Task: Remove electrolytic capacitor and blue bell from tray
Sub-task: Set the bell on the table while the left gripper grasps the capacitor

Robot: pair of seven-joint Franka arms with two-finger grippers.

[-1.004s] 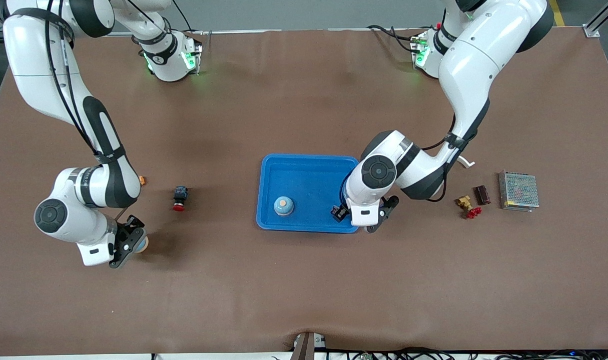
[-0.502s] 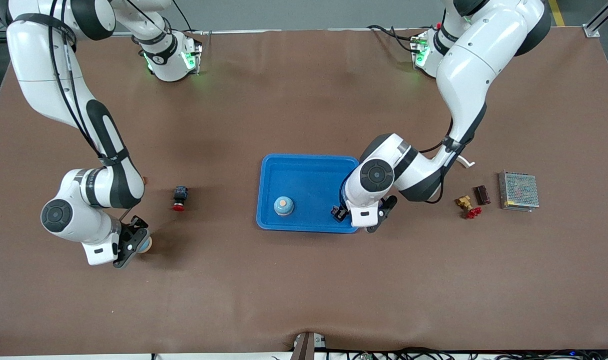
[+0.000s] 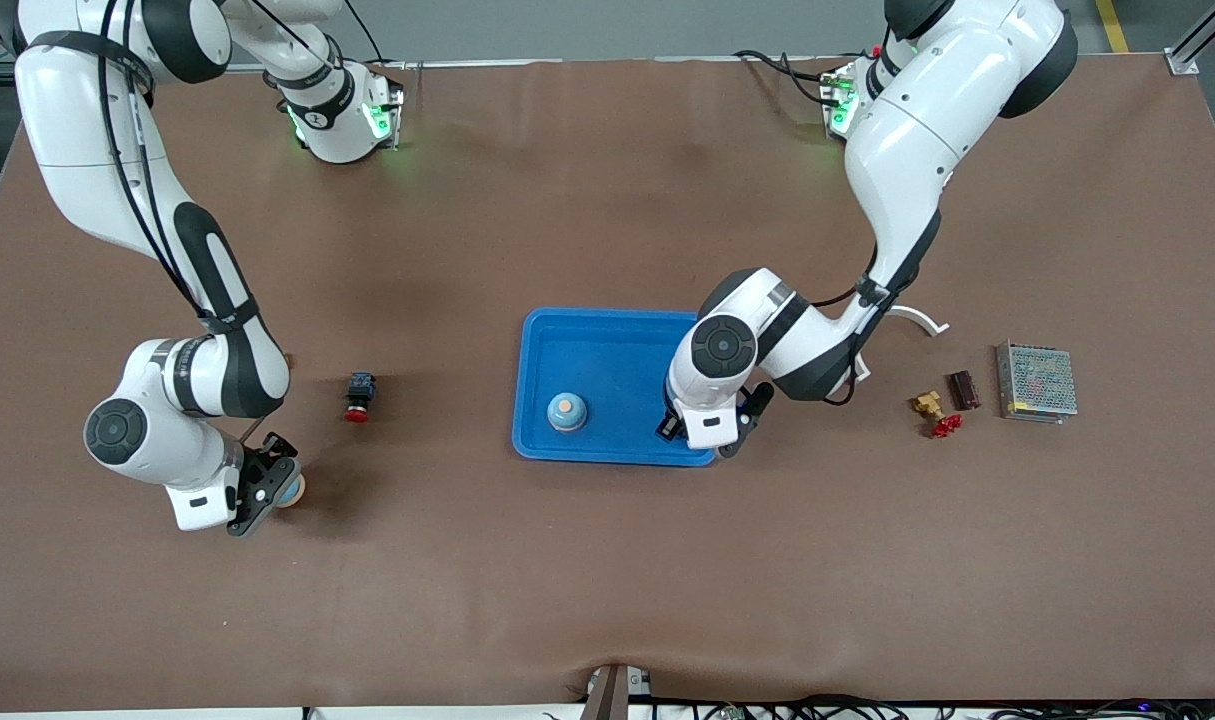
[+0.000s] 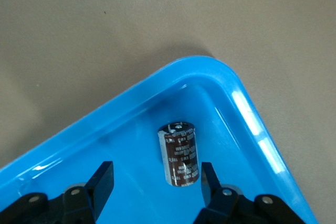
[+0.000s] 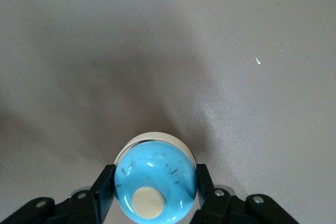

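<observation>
A dark brown capacitor (image 4: 178, 153) lies on its side in a corner of the blue tray (image 3: 607, 340), the corner nearer the camera at the left arm's end. My left gripper (image 3: 705, 432) hangs over it with its fingers open, and the capacitor lies loose between them in the left wrist view (image 4: 156, 174). The hand hides it in the front view. My right gripper (image 3: 265, 492) is shut on a blue bell (image 5: 155, 178) with a cream button, low at the table near the right arm's end. The bell's edge shows in the front view (image 3: 290, 490). A second blue bell (image 3: 567, 411) sits in the tray.
A red and black push button (image 3: 357, 398) stands between the right gripper and the tray. Toward the left arm's end lie a brass and red part (image 3: 935, 412), a dark brown block (image 3: 962, 389), a metal mesh box (image 3: 1037, 381) and a white hook (image 3: 917, 318).
My left arm has shifted a little toward the right arm's end, further over the tray. My right gripper with the bell has stayed in about the same place.
</observation>
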